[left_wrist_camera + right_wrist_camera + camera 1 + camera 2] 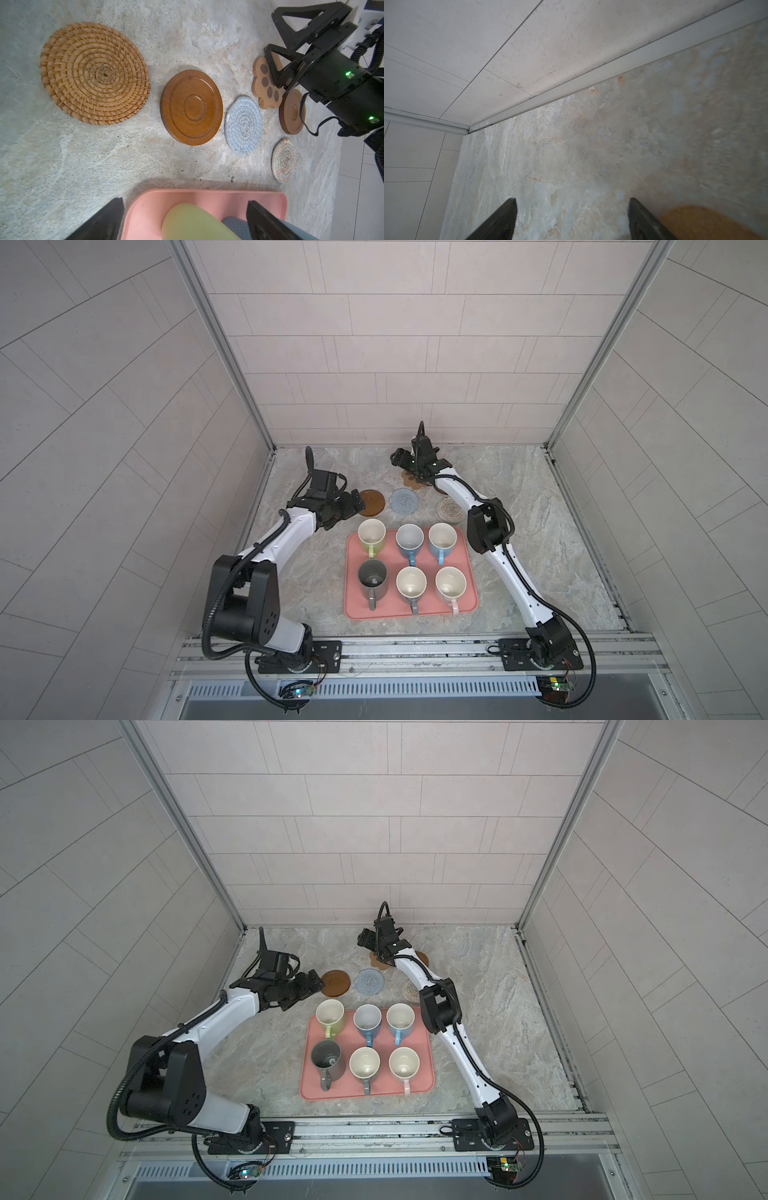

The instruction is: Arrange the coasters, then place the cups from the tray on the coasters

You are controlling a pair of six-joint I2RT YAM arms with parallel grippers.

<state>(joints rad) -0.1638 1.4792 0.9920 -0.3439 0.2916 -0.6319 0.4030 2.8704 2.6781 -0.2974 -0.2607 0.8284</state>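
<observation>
We see the left gripper [184, 201] spread fully, holding nothing, near the far left corner of the tray [357, 612], where all six cups [409, 541] stand. The right gripper [572, 199], also wide apart and empty, hangs near the paw coaster [262, 83]. The other coasters [243, 124] lie behind the tray.

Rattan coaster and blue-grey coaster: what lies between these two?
A dark wooden disc lies flat between the rattan coaster and the blue-grey coaster, apart from both. The left wrist view shows this.
</observation>
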